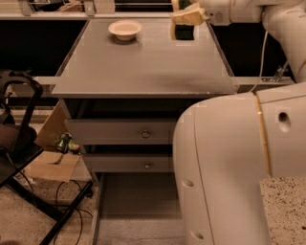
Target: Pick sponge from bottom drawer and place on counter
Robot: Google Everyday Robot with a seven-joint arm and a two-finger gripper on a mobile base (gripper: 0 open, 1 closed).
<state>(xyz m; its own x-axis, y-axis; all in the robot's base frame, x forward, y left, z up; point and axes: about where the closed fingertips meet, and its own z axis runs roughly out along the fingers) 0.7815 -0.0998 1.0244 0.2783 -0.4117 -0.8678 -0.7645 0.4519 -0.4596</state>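
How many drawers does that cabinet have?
3: top drawer and middle drawer shut, the bottom drawer pulled open beneath, partly hidden by the robot. The gripper holds the sponge above the counter.

Likely a robot test lab — plain grey drawer cabinet (119, 131), loose cables (60, 201) on speckled floor (282, 210), cardboard box (50, 165) alongside, gripper (190, 12) clasping sponge (183, 29) above the counter (143, 67) at its far right corner.

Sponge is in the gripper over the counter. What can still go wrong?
The gripper holds the sponge near the far right corner of the counter; released there, it might bounce off the edge. The bowl sits to its left; drifting that way could knock it. The bottom drawer is open; the base could bump it.
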